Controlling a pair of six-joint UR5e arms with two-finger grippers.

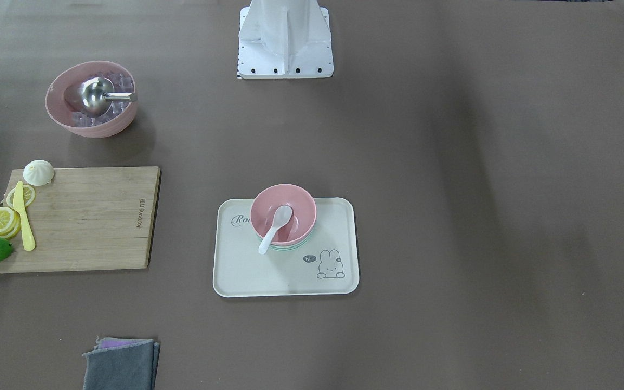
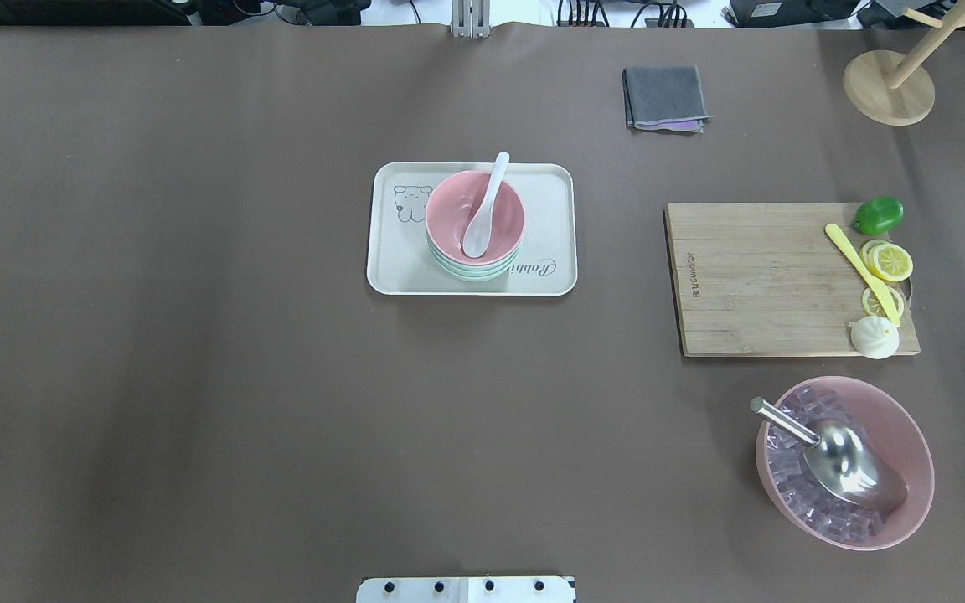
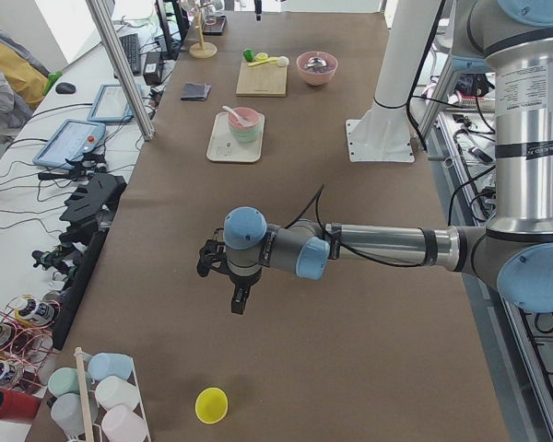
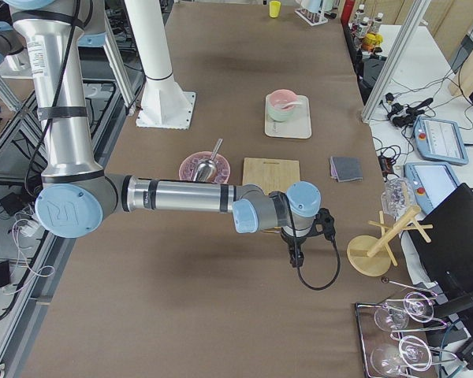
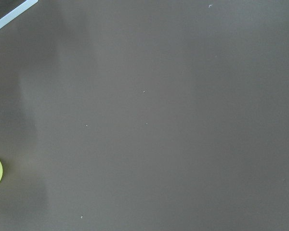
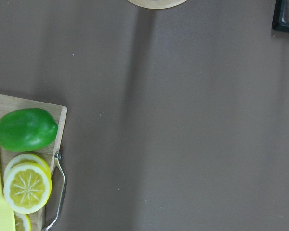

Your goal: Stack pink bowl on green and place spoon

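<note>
Progress: stacking and spoon placing both look done; nothing appears left to do.
Left gripper point(image 3: 238, 299): hangs over bare tabletop toward the left end, well apart from the tray; open or closed cannot be told.
Right gripper point(image 4: 295, 256): hangs between the cutting board and the right end; its state likewise cannot be told.
Ice bowl point(image 2: 914, 452): near right corner; large, pink, matte, full of clear cubes; a polished metal scoop point(image 2: 855, 465) rests inside.
Cutting board point(image 2: 759, 276): right side; flat, pale, grained wood; bears lemon slices point(image 2: 891, 261), a yellow plastic knife point(image 2: 859, 268) and a glossy lime point(image 2: 878, 215) at its corner.
Tray point(image 2: 390, 260): mid-table; cream, rounded corners, rabbit print.
Green bowl point(image 2: 474, 274): on the tray; its pale side shows below the pink bowl.
Pink bowl point(image 2: 449, 209): nested in the green bowl; round, smooth.
Spoon point(image 2: 482, 219): white, glossy; scoop end inside the pink bowl, handle over its rim toward the far edge.
Cloth point(image 2: 665, 96): far edge; grey, folded, soft.
</note>
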